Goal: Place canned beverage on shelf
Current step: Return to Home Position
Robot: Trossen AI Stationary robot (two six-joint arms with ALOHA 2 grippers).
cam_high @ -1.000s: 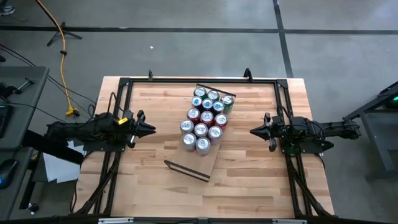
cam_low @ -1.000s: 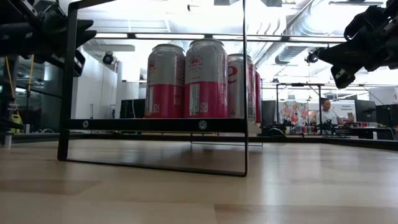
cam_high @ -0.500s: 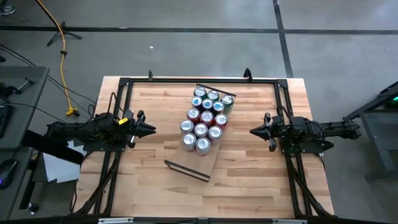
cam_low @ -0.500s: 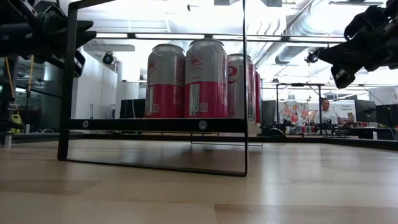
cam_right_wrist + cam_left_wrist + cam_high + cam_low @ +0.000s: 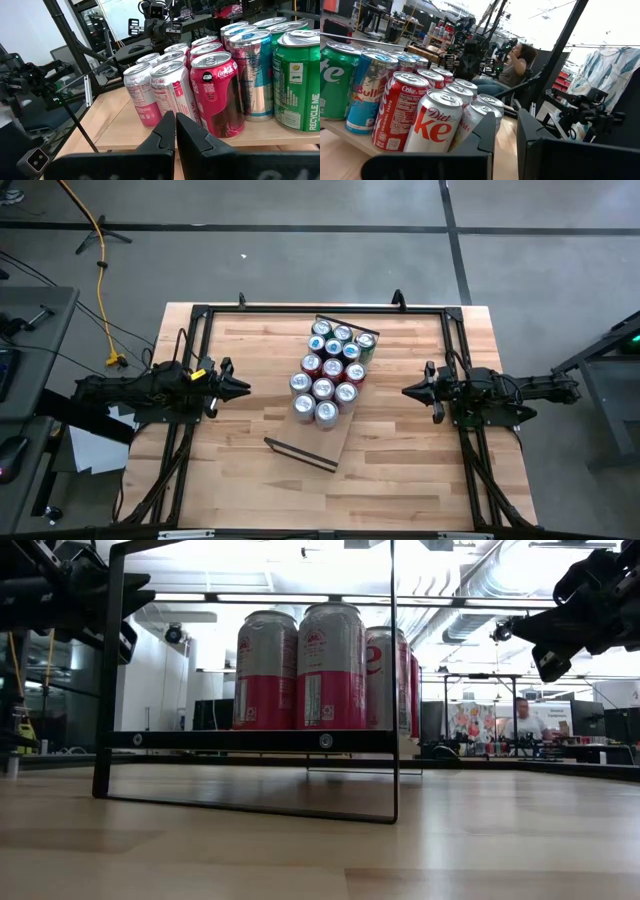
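Nothing has moved: the left tool (image 5: 240, 388), slightly apart, and the right tool (image 5: 410, 391), together, flank the cans (image 5: 328, 365) at mid-frame on the shelf (image 5: 322, 436), so stocking looks finished.

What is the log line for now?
cans: on shelf; left gripper: empty, left of shelf; right gripper: shut, empty, right of shelf

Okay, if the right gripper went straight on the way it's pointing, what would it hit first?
Most likely the silver-and-red cola can at the near edge of the light-wood shelf; the right gripper points roughly level at it, with nothing visible between.
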